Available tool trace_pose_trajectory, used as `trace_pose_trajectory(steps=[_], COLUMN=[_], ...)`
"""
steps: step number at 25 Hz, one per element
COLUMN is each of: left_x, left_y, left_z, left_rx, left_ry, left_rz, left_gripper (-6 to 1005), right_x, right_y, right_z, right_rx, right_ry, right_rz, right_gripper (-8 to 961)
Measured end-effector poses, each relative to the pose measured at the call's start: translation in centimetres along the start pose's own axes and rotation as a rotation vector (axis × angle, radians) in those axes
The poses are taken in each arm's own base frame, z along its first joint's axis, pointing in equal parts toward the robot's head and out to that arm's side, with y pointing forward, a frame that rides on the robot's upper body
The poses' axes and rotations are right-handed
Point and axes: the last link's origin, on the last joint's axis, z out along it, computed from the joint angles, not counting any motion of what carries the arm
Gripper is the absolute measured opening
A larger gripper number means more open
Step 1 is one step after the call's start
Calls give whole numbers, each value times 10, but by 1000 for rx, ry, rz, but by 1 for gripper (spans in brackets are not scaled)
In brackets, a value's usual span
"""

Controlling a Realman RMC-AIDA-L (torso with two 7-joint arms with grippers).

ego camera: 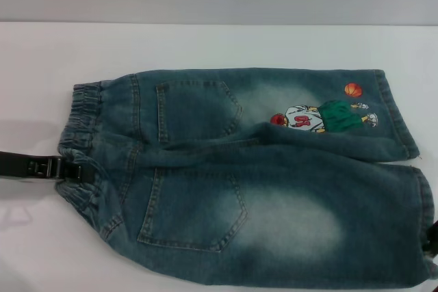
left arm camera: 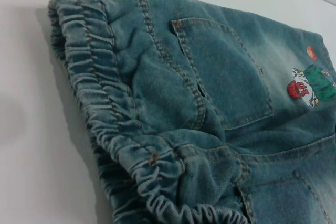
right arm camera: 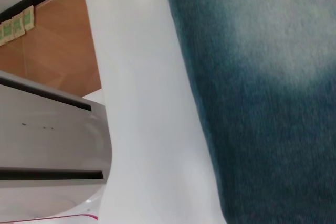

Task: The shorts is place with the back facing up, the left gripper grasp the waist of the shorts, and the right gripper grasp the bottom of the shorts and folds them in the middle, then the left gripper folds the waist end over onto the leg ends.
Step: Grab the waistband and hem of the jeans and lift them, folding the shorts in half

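Head view: the shorts (ego camera: 253,176) are lying flat, back up, covering most of the white table (ego camera: 205,46), waist of the shorts (ego camera: 82,148) towards the left edge, bottom of the shorts (ego camera: 410,169) at the right edge. The left gripper (ego camera: 72,171) is reaching in at the waistband; I cannot tell how wide it is. The right gripper (ego camera: 432,241) is barely showing at the front-right hem, its width unclear.

Left wrist view: the ruffled waistband is filling the foreground, with 2 back pockets (left arm camera: 226,72) beyond.

Right wrist view: denim is lying beside bare table, floor beyond.

The grasping step seems under way; next, the right gripper needs a firm pinch. Nothing is blocking it.
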Motion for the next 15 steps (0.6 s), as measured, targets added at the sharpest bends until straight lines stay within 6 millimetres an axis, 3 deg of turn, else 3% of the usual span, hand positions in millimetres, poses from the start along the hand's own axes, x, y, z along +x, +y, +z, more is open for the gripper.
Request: trace_pose_trajectory(steps=[15], left_x=[1], left_y=[-1], left_z=[-1], left_rx=[2], left_ry=[4], left_rz=[-2], left_gripper=[76], right_x=[-18], right_y=[2], right_z=[10], right_rx=[-12], right_ry=[-17], right_rz=[-64], right_gripper=[791])
